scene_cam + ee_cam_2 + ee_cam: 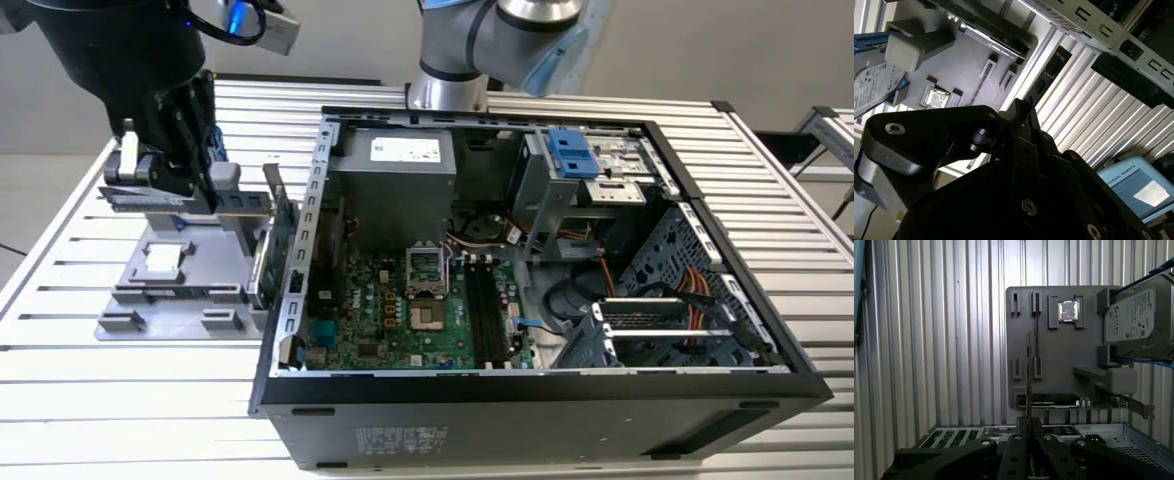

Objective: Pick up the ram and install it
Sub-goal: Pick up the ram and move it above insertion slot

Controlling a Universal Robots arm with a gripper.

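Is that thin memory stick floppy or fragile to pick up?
Probably stiff: the memory stick stands straight out from the fingers without sagging. Likely light, being so thin edge-on. Its bare chips suggest it is fragile, so a hard squeeze could harm it.

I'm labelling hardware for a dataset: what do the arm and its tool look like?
The arm is silver-grey tubing with a light blue joint cap. The tool is matte black, with angular linkages, silver screw heads and a blue cable.
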